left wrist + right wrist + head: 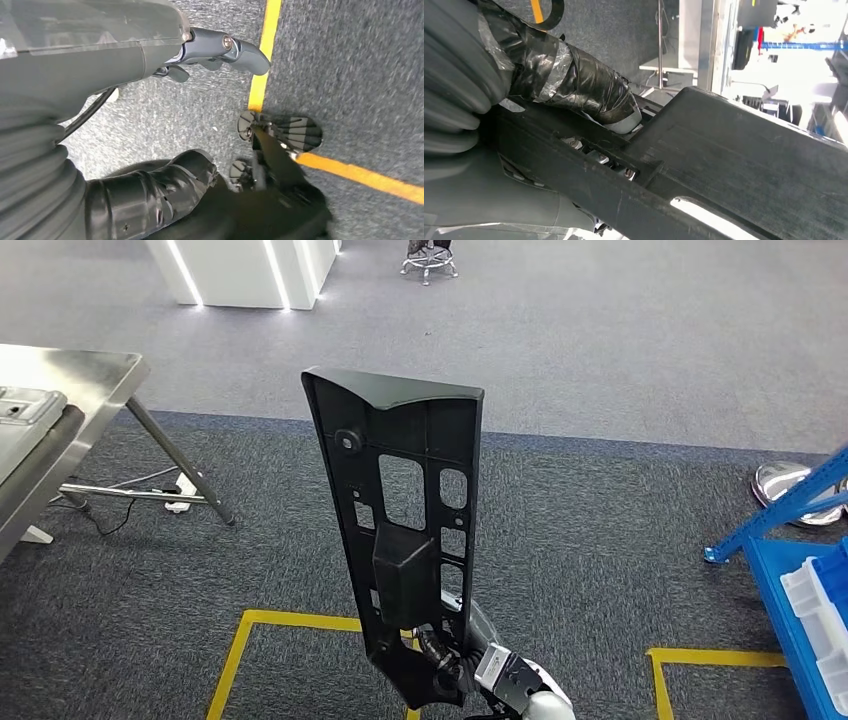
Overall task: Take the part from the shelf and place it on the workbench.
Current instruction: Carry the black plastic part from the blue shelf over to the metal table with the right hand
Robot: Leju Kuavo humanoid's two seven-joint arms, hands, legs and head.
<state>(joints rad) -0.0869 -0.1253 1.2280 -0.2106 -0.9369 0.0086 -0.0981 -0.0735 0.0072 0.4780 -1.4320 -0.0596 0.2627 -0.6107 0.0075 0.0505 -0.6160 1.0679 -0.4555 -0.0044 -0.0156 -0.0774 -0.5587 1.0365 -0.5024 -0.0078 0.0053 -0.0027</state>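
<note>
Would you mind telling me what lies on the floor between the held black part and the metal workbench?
In the head view, only grey carpet separates the black part from the workbench, apart from a yellow tape line, and cables and a white power strip near its legs.

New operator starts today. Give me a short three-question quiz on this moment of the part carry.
1. True or false: the black plastic part already lies on the metal workbench.
2. Which hand holds the part? A) left hand B) right hand C) a person's hand
3. Fill in: the part is held roughly ______, its lower end in the hand.

Key:
1. False; it is up in the air over the carpet, and the workbench stands off to the left.
2. B, the right hand. The left hand holds nothing.
3. Upright.
</note>
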